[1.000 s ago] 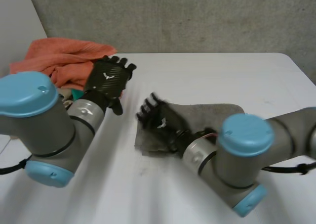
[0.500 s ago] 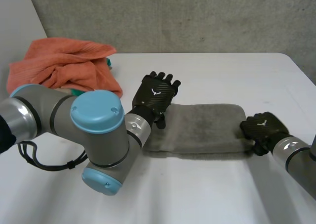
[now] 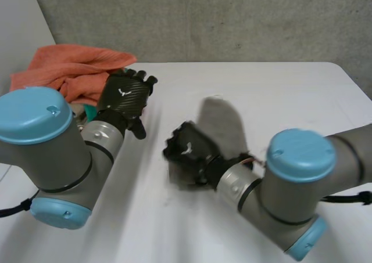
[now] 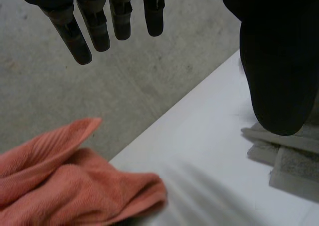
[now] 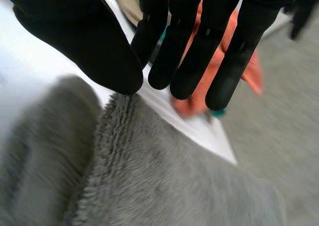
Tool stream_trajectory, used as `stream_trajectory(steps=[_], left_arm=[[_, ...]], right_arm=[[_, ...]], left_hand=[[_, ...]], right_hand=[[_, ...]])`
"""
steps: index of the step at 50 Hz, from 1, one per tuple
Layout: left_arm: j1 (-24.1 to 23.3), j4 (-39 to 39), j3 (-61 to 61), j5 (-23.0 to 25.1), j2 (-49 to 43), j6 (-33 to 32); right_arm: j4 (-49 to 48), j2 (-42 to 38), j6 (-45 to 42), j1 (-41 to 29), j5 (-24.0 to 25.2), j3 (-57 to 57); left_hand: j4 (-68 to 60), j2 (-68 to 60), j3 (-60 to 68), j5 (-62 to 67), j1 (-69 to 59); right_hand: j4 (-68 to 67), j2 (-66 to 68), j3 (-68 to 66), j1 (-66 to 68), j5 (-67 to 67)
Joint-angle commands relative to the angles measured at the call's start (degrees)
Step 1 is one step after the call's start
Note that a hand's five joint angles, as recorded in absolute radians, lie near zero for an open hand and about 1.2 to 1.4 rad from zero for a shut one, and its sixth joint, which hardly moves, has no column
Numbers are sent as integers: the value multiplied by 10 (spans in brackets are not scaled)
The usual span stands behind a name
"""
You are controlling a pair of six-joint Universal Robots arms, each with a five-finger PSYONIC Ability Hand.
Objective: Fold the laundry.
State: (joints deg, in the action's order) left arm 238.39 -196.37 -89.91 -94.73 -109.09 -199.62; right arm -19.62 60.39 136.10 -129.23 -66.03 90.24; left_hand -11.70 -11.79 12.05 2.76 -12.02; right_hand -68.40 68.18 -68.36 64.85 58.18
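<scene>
A grey fleece towel (image 3: 224, 129) lies in the middle of the white table (image 3: 290, 94), with part of it raised and bent over. My right hand (image 3: 186, 152) is at the towel's left end. In the right wrist view its thumb (image 5: 84, 41) and fingers pinch the edge of the grey towel (image 5: 164, 176). My left hand (image 3: 125, 94) hovers open beside the orange cloth (image 3: 70, 71), off the grey towel. In the left wrist view its fingers (image 4: 94, 21) are straight and hold nothing, and a folded grey towel corner (image 4: 289, 156) lies below the thumb.
The orange cloth pile (image 4: 65, 186) sits at the table's back left corner with something teal (image 3: 90, 109) under it. A concrete wall stands behind the table. Bare table stretches to the right of the grey towel.
My right hand has shut on the grey towel and come across from its right end to its left end, lifting cloth. My left hand has left the towel for the orange pile.
</scene>
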Motion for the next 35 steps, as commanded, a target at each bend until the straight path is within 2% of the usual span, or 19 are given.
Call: stream_trajectory(steps=[1, 5, 11, 17, 22, 25, 31, 35], left_arm=[[1, -2, 8, 5, -6, 6], [-7, -4, 32, 6, -10, 7], [-52, -2, 110, 8, -51, 43], [-97, 17, 195, 17, -128, 79], [-117, 98, 285, 43, -217, 90], [-124, 132, 320, 46, -255, 91], [-129, 186, 364, 26, -294, 87], [-126, 195, 364, -16, -295, 86]], right_arm=[[5, -16, 114, 9, -33, -28], [8, 23, 223, 65, -70, -23], [44, 82, 368, 117, -62, -15], [134, 78, 397, 159, -63, -60], [214, 11, 425, 173, -71, -123], [226, -10, 456, 181, -71, -142], [232, -39, 484, 190, -61, -155], [237, -55, 481, 188, -57, -162]], left_hand=[[0, 1, -3, -10, 3], [1, 2, -5, -12, 5], [-2, -1, -2, -9, 1], [-5, -4, 2, -5, -2], [-5, -4, 2, -5, -2], [-7, -6, 3, -4, -4], [-17, -16, 14, 7, -14], [-17, -16, 14, 7, -14]], right_hand=[[558, -556, 558, -523, -556], [584, -582, 584, -548, -582], [584, -582, 584, -548, -582], [584, -582, 584, -548, -582], [584, -582, 584, -548, -582], [584, -582, 584, -548, -582], [584, -582, 584, -548, -582], [584, -582, 584, -548, -582]])
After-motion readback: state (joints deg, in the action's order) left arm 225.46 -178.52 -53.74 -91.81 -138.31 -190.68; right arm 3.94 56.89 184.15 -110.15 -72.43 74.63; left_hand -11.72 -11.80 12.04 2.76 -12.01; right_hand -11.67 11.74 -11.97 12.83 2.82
